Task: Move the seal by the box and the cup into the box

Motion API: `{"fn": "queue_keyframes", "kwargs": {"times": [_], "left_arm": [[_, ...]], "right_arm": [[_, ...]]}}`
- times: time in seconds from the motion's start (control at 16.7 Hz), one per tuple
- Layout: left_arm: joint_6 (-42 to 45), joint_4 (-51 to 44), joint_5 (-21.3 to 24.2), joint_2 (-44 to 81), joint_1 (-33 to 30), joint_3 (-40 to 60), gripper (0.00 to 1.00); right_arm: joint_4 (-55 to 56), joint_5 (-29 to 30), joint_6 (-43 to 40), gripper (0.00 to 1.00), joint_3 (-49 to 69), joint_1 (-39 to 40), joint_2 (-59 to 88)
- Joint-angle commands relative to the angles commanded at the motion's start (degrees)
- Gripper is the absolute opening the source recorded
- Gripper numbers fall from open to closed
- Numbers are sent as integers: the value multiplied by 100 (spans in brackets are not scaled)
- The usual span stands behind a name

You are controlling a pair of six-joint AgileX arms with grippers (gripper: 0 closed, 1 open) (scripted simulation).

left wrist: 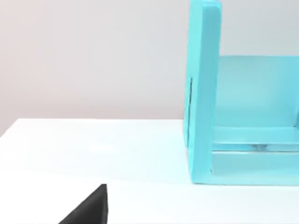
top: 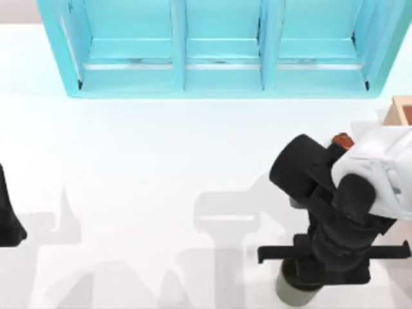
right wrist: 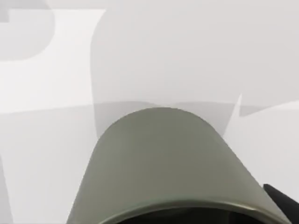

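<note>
1. The right arm (top: 335, 212) hangs over the surface's (top: 161, 167) right front, directly above the cup (top: 297, 288).
2. The right pincer's opening cannot be told; its wrist view looks down the cup's (right wrist: 163, 163) wall.
3. The seal (top: 342, 140) stands near the box (top: 402, 109) at the right edge.
4. The left arm (top: 9, 219) sits parked at the left edge.
5. A cabinet (top: 219, 51) stands behind.

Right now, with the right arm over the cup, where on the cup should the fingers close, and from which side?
Probably the rim, from straight above. The cup stands upright on the table with its thick rim facing the right gripper, and it has no handle, so one finger inside and one outside the wall, or a squeeze across the round body just below the rim, both look workable. The left gripper is parked at the table's left edge.
</note>
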Motion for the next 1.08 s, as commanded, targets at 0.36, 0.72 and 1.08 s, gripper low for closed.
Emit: {"fn": "queue_keyframes", "kwargs": {"times": [0.36, 0.72, 1.08], "left_arm": [[0, 0, 0, 0, 0, 0, 100], [0, 0, 0, 0, 0, 0, 100], [0, 0, 0, 0, 0, 0, 100]], "right_arm": [[-1737, -5, -1221, 0, 326, -1215, -1305], [-2296, -1, -1717, 0, 433, -1720, -1824], [-2309, 62, -2070, 0, 609, -2053, -1633]]}}
